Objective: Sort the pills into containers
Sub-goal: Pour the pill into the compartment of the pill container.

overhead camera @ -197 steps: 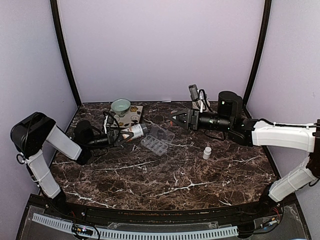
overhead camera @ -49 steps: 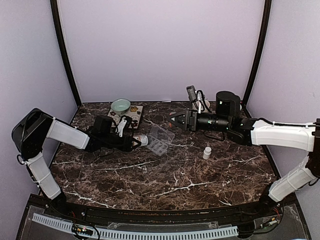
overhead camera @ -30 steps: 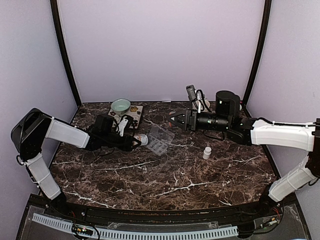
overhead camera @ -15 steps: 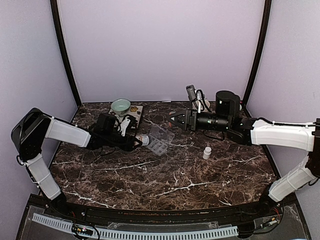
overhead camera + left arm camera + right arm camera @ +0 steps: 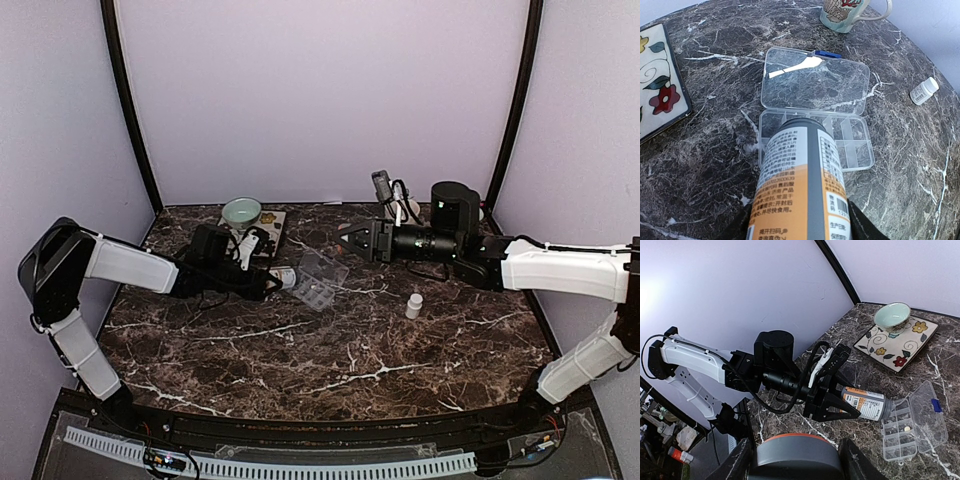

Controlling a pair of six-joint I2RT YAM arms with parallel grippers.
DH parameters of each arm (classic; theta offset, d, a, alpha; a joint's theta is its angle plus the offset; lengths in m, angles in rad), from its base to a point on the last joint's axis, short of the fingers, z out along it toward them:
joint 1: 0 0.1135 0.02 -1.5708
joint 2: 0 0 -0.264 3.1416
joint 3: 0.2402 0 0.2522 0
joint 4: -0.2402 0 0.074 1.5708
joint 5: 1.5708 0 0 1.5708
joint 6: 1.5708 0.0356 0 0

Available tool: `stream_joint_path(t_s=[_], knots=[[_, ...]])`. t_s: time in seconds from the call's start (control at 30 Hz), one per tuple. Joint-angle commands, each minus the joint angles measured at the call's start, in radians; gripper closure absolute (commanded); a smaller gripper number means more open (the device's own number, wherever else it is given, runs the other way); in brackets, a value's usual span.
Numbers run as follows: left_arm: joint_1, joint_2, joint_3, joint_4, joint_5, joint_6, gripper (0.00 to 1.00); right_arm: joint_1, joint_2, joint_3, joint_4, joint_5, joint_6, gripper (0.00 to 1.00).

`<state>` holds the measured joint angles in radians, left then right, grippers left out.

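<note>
**Bottle brought up to the open organizer**

The pill organizer [image 5: 856,146] lies open just ahead of the left gripper [image 5: 262,280], its lid folded back beyond the cells. One pill [image 5: 907,428] sits in a cell. Over the last seconds this gripper, clamped on the orange bottle [image 5: 800,175], has edged forward until the bottle's tip overhangs the nearest cells, so pouring looks close. The right gripper [image 5: 352,240] hovers past the lid, holding a grey cap. A small white bottle [image 5: 924,91] stands ahead-right and a plate [image 5: 660,85] lies to the left, and neither obstructs.
</note>
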<state>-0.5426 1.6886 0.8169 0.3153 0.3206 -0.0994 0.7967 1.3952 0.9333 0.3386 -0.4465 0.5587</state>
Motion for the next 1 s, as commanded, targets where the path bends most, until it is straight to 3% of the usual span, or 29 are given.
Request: stream_joint_path(t_s=[0.0, 0.97], knots=[[-0.006, -0.040, 0.015, 0.005, -0.006, 0.009, 1.00, 0.010, 0.005, 0.027, 0.030, 0.010, -0.005, 0.53], [0.039, -0.065, -0.135, 0.331, 0.216, -0.165, 1.00, 0.010, 0.002, 0.026, 0.005, 0.009, -0.020, 0.53]])
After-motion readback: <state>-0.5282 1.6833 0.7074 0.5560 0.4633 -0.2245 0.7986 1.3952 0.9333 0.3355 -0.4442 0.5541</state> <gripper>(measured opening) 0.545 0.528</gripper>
